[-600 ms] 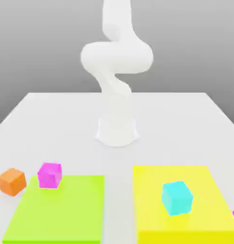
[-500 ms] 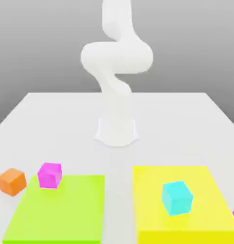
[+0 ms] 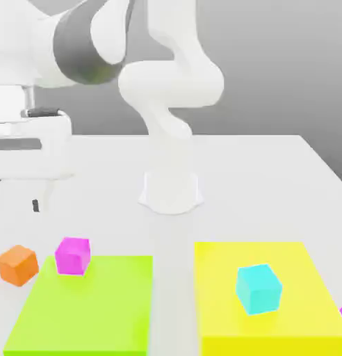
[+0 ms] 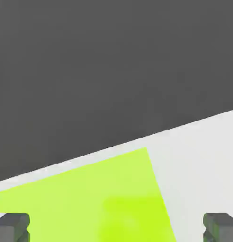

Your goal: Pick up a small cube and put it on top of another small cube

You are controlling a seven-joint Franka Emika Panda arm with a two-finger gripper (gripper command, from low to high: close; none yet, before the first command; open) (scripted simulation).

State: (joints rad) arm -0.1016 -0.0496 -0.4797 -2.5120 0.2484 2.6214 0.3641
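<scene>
The end effector [image 4: 116, 229] hangs with its fingers [image 4: 12, 227] spread wide and empty above the lime-green mat [image 3: 87, 306]. The small orange cube [image 3: 17, 264] sits on the white counter [image 3: 257, 181], just beside the magenta cube [image 3: 72, 255].

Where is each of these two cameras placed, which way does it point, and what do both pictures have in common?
Exterior view: off the arm, low over the table, facing the robot's base; arm and hand show at the exterior view's left, above the orange cube and magenta cube.
Hand view: on the hand, looking past the open gripper, with both fingertips at the picture's corners.
Shared: the green mat and the white table.
</scene>
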